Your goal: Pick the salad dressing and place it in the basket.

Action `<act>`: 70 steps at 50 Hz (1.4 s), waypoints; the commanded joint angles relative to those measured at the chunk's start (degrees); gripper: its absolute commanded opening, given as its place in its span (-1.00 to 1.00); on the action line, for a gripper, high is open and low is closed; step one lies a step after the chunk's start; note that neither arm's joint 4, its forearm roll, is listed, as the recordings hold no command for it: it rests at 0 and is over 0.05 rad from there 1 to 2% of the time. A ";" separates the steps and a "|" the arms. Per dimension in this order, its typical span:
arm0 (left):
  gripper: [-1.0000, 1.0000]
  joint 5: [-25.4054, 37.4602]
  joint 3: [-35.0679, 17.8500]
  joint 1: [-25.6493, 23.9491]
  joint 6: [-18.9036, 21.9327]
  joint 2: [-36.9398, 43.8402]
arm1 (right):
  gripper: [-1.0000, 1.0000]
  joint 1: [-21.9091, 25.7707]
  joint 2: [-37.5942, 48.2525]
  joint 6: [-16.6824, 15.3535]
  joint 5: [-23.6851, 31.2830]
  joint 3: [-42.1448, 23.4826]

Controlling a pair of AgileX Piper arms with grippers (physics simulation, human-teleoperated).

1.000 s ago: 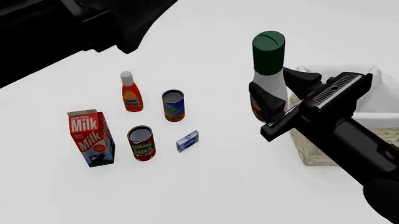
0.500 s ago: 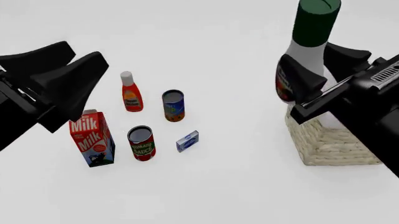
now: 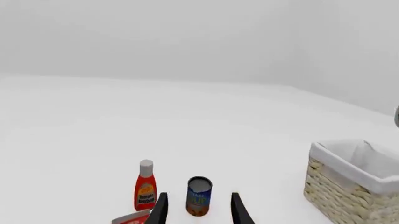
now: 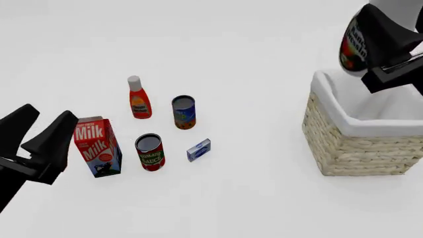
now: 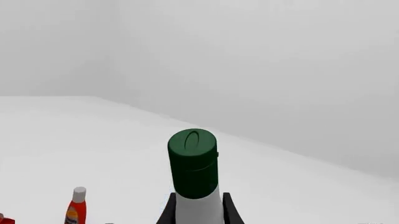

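Observation:
The salad dressing [image 4: 353, 43], a white bottle with a green-red oval label, hangs high at the top right, above the basket [image 4: 353, 148]. Its cap is cut off by the front view's edge. My right gripper [image 4: 382, 40] is shut on the bottle's body. In the right wrist view the dark green cap [image 5: 192, 161] stands upright between the two fingers [image 5: 168, 211]. The tan wicker basket with white lining also shows in the left wrist view [image 3: 346, 191]. My left gripper [image 4: 37, 133] is open and empty at the lower left, beside the milk carton [image 4: 97, 146].
On the table's left stand a red bottle with a white cap [image 4: 138, 97], a blue can [image 4: 184, 112], a tomato sauce can [image 4: 150, 151] and a small blue box [image 4: 198, 149]. The left wrist view shows the red bottle [image 3: 145, 189] and blue can [image 3: 199, 196].
My right gripper has carried the salad dressing up and to the right, from beside the basket to above it. My left arm has dropped toward the lower left, near the milk carton.

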 commanded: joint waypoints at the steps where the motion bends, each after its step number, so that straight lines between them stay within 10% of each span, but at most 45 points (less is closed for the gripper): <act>1: 1.00 -3.49 9.34 6.77 1.09 -7.40 | -1.00 -3.71 -1.30 1.36 1.02 -2.64; 20: 1.00 6.55 17.28 14.45 6.94 -27.38 | -1.00 -10.97 -2.69 4.14 -0.52 -3.38; 70: 1.00 11.25 17.29 25.77 4.57 -27.71 | -1.00 -29.18 15.14 11.70 -9.66 -2.93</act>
